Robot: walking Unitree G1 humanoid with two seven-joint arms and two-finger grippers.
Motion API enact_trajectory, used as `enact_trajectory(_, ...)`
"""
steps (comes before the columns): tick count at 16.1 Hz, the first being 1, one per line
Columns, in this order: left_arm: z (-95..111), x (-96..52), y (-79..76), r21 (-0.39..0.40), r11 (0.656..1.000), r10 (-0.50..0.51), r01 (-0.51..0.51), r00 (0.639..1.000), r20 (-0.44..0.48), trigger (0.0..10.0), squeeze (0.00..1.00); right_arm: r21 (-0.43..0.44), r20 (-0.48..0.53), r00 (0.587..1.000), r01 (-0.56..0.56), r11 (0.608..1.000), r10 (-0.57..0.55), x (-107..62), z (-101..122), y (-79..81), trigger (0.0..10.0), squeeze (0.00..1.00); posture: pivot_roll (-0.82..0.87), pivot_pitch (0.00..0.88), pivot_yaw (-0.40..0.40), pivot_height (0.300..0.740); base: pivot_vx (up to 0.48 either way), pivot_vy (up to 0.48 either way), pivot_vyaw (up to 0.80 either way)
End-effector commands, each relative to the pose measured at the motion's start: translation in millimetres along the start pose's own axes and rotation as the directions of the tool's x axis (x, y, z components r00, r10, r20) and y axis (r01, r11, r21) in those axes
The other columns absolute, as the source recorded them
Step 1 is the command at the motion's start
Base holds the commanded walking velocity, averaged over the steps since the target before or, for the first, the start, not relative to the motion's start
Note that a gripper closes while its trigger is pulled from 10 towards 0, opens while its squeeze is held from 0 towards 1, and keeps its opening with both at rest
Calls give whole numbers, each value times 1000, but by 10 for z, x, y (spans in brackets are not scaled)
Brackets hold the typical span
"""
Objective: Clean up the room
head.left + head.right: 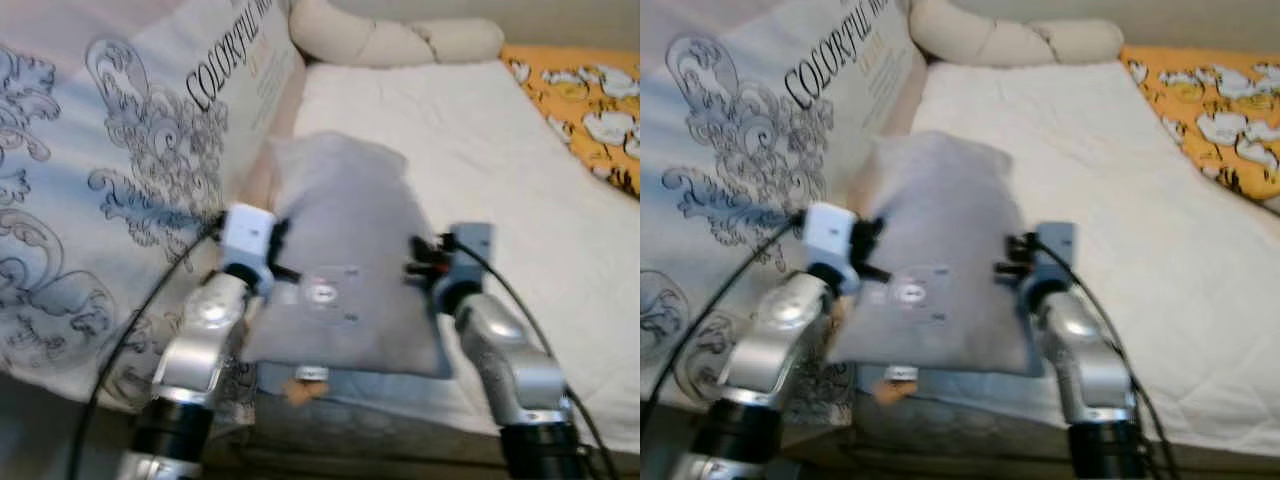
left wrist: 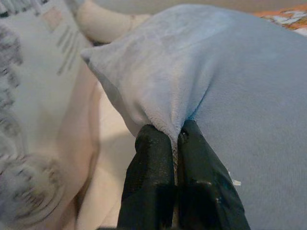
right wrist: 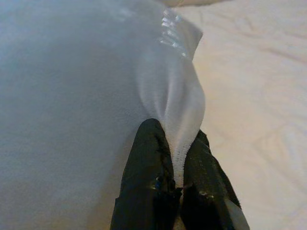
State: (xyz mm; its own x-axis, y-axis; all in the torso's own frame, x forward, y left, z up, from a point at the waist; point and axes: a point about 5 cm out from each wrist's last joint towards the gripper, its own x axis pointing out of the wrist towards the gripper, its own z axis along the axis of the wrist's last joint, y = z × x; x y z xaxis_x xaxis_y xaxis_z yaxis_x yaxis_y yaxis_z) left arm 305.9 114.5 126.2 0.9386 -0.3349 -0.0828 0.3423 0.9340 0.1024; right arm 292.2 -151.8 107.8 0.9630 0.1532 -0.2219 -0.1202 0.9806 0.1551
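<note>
From the head camera's left eye, a grey pillow [image 1: 345, 250] is held up over the near edge of a bed, its far end reaching toward the white mattress [image 1: 470, 130] and its near edge hanging just above the bed's front border. The left gripper [image 1: 285, 262] clamps the pillow's left edge and the right gripper [image 1: 418, 258] clamps its right edge, each silver arm rising from below to meet it. To the left stands a large pale cushion printed with grey scrollwork and dark lettering [image 1: 120, 170], leaning along the bed's side and close beside the pillow. At the head of the bed lies a cream bolster [image 1: 390, 38], and at the right edge an orange cover with white flowers [image 1: 590, 100]. The right eye gives the same arrangement, the pillow [image 1: 940, 240] spanning the gap between the two wrists. In the left wrist view the two black fingers [image 2: 151, 182] are pressed nearly together, narrow, with a fold of the pillow's soft grey cloth [image 2: 230, 86] pinched between them; the printed cushion [image 2: 33, 86] stands blurred beside it. In the right wrist view the fingers [image 3: 146, 177] are likewise close together, gripping a gathered ridge of the pillow [image 3: 72, 96], with the mattress [image 3: 259, 86] behind.
</note>
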Motion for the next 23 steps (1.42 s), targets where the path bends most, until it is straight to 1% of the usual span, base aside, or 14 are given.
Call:
enact_trajectory(1,78,-22,185,18,997,72,-72,997,30,10000,0,-7,44,999,8,1000,-7,19,97,20,10000,0,54,0,24,740,319,0,0)
enact_trajectory(4,73,-19,182,15,997,70,-70,997,28,10000,0,-6,42,999,5,1000,-5,25,98,26,10000,0,53,0,24,740,319,0,0)
enact_trajectory(6,71,-16,176,14,998,69,-69,997,27,10000,0,-4,37,999,3,1000,-3,28,94,26,10000,0,50,0,26,740,319,0,-459)
enact_trajectory(8,67,-23,176,17,998,66,-67,997,27,10000,0,-8,43,999,2,1000,-2,23,97,36,10000,0,50,0,27,740,319,0,0)
enact_trajectory(10,67,-25,178,25,997,70,-71,997,30,10000,0,-7,43,999,2,1000,-2,22,94,39,10000,0,51,0,28,740,0,0,0)
enact_trajectory(13,46,-6,173,78,995,60,-61,998,18,10000,0,14,31,1000,4,1000,-4,23,76,37,10000,0,46,0,38,740,0,0,0)
enact_trajectory(14,46,12,179,96,994,56,-57,998,14,10000,0,50,27,999,17,999,-19,21,61,9,10000,0,44,0,42,740,0,0,0)
enact_trajectory(15,53,38,193,128,990,55,-56,998,13,10000,0,73,7,999,50,996,-51,23,29,-45,10000,1000,42,0,44,740,0,0,0)
enact_trajectory(16,58,68,219,154,986,59,-59,998,7,10000,0,66,-5,997,74,995,-74,29,10,-87,10000,1000,41,0,48,740,0,0,0)
enact_trajectory(17,55,99,257,182,981,71,-69,997,-4,10000,0,59,-4,997,72,996,-72,27,10,-100,10000,1000,39,0,50,740,0,0,0)
enact_trajectory(19,52,195,415,273,954,132,-121,991,-21,10000,0,10,-35,997,69,998,-69,18,-39,-177,10000,1000,35,0,51,740,0,0,0)
enact_trajectory(20,75,257,505,307,942,148,-135,989,-19,10000,0,-33,-57,997,58,998,-60,0,-77,-225,10000,1000,37,0,51,740,0,0,0)
enact_trajectory(21,84,276,530,313,940,151,-138,988,-18,10000,0,-41,-63,996,57,998,-59,-10,-89,-251,10000,1000,39,0,51,740,0,0,0)
enact_trajectory(23,110,379,638,348,925,166,-150,986,-15,10000,0,-55,-56,998,2,998,-5,-42,-66,-263,10000,1000,35,0,55,740,0,0,0)
